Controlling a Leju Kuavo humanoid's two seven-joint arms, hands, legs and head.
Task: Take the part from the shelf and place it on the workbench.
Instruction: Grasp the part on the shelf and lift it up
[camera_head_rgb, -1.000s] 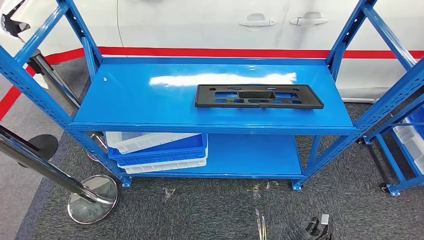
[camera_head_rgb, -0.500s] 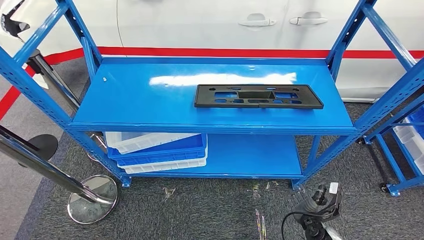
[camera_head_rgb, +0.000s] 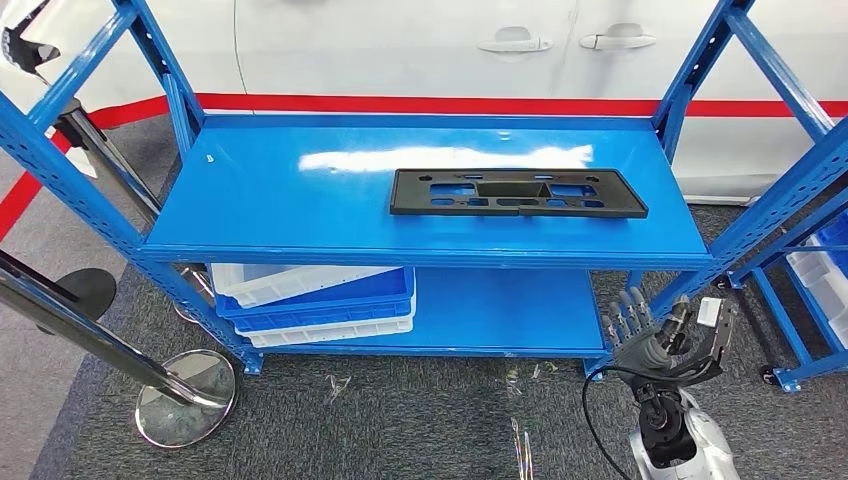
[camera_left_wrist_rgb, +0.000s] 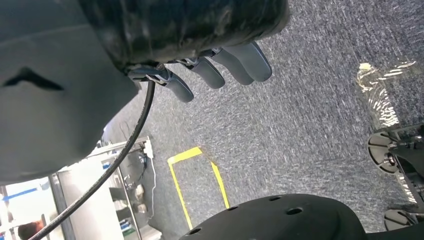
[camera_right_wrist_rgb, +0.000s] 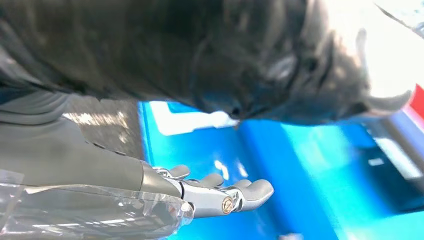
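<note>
A: Where does the part (camera_head_rgb: 517, 192) lie?

B: Flat on the top board of the blue shelf (camera_head_rgb: 300, 205), right of the middle and nearer the front lip than the back. Nothing touches it.

A: And the right hand (camera_head_rgb: 662, 332)?

B: Low, in front of the shelf's right front leg, well apart from the part. Its fingers (camera_head_rgb: 630, 312) are spread and point upward, and it holds nothing. The right wrist view shows the fingers (camera_right_wrist_rgb: 240, 191) stretched out against the blue shelf.

A: The left hand (camera_left_wrist_rgb: 220, 67)?

B: It hangs over grey carpet (camera_left_wrist_rgb: 310, 115). Its fingers look loosely extended with nothing between them, so I judge it empty and open.

A: So the step in hand is the reach?

B: I'd say so; the pick is not yet begun. The hand should rise clear of the shelf's front lip and its right upright before going in. The part is thin and flat, so a grip at its near long edge, thumb under and fingers on top, seems soundest.

A: Risks?

B: Pushing it backward across the slick board instead of gripping it.
</note>
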